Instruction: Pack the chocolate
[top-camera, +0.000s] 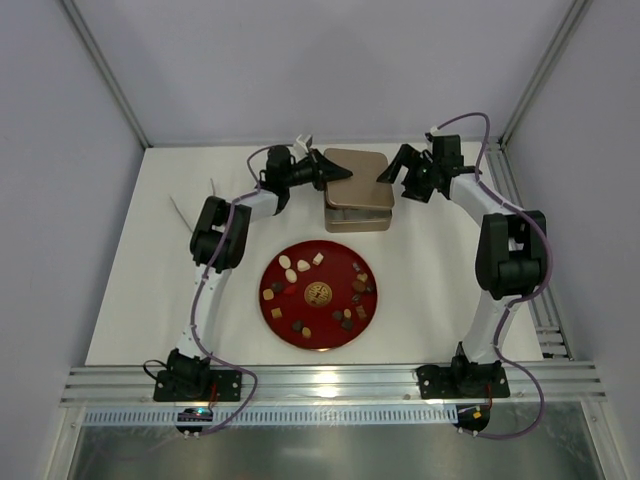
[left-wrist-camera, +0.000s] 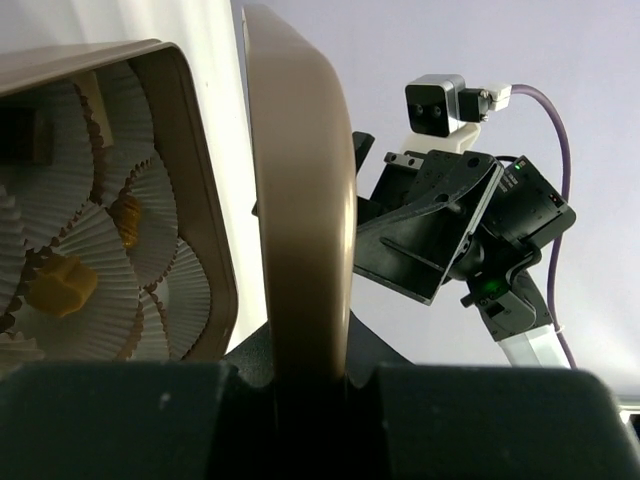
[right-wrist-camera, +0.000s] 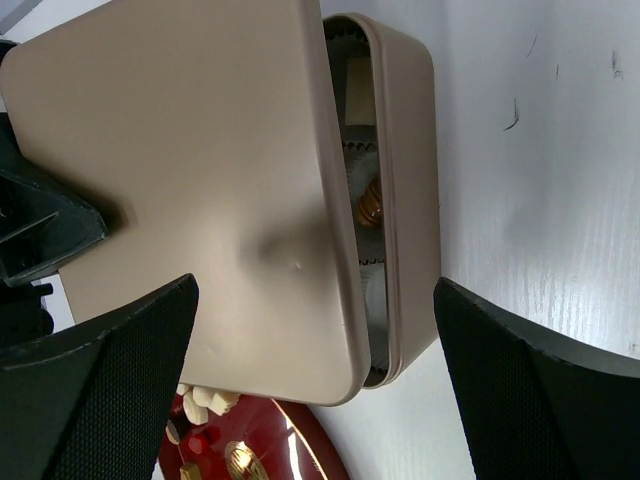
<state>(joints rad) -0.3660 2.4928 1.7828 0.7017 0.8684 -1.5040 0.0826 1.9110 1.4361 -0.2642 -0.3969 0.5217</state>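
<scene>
Several small brown, tan and cream chocolates (top-camera: 300, 266) lie on a red plate (top-camera: 318, 330). Behind it stands a tan tin box (top-camera: 356, 220) lined with white paper cups (left-wrist-camera: 150, 200); a few caramel candies (left-wrist-camera: 60, 285) sit in the cups. My left gripper (top-camera: 326, 176) is shut on the edge of the tan lid (top-camera: 357, 166) and holds it tilted above the box, as the left wrist view shows (left-wrist-camera: 300, 375). My right gripper (top-camera: 390, 173) is open and empty at the lid's right side, with lid (right-wrist-camera: 200, 180) and box (right-wrist-camera: 410, 180) ahead of its fingers (right-wrist-camera: 540, 390).
The red plate (right-wrist-camera: 260, 455) shows below the lid in the right wrist view, with cream candies (right-wrist-camera: 205, 400) on it. White table surface (top-camera: 440, 290) lies around plate and box. Frame posts stand at the back corners.
</scene>
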